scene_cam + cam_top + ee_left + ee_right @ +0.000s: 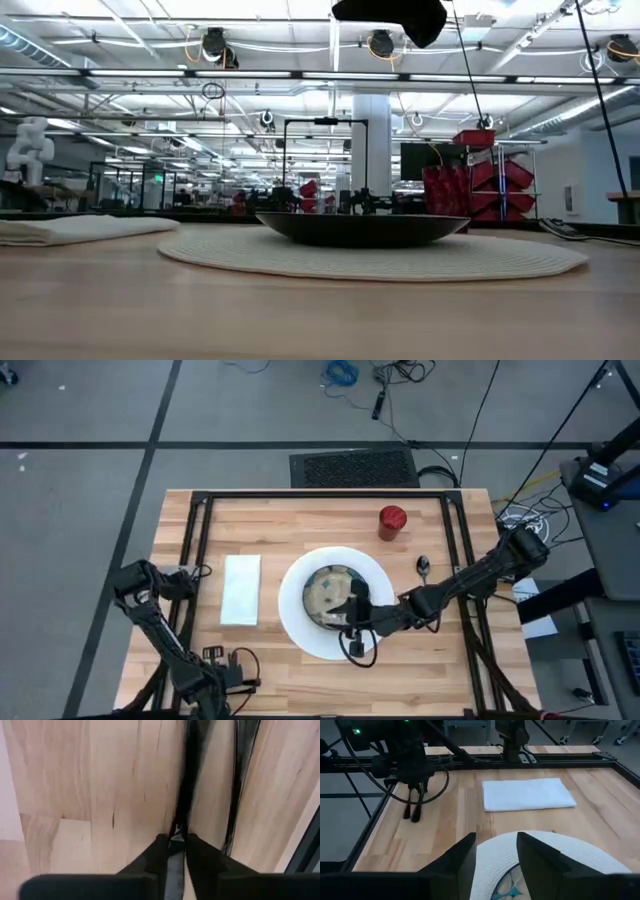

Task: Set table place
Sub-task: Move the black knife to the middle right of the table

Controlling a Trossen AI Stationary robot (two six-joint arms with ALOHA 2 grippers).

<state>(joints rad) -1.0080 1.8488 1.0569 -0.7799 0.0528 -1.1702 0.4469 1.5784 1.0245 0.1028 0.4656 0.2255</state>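
Observation:
A white plate (300,622) lies mid-table with the speckled bowl (328,592) on it. My right gripper (353,603) hovers open over the bowl's near side, holding nothing; in the right wrist view the plate rim (495,851) shows between its fingers. A white napkin (241,589) lies flat left of the plate. A red cup (392,521) stands at the far right, and a dark spoon (423,566) lies right of the plate. My left gripper (193,573) stands in front of the napkin by the black frame rail, shut on a thin grey piece of cutlery (175,865). My left gripper pinches a thin grey piece of cutlery (175,857) between its two fingers. The piece lies along the fingers. The fingers (413,812) point down at the wood in front of the napkin. Which piece it is, and whether its end touches the table, I cannot tell.
Black frame rails (197,540) run along the table's left and right sides (462,550). Bare wood shows between the napkin and the left rail and along the near edge (300,685). In the low view the bowl (360,228) and plate (370,258) fill the middle.

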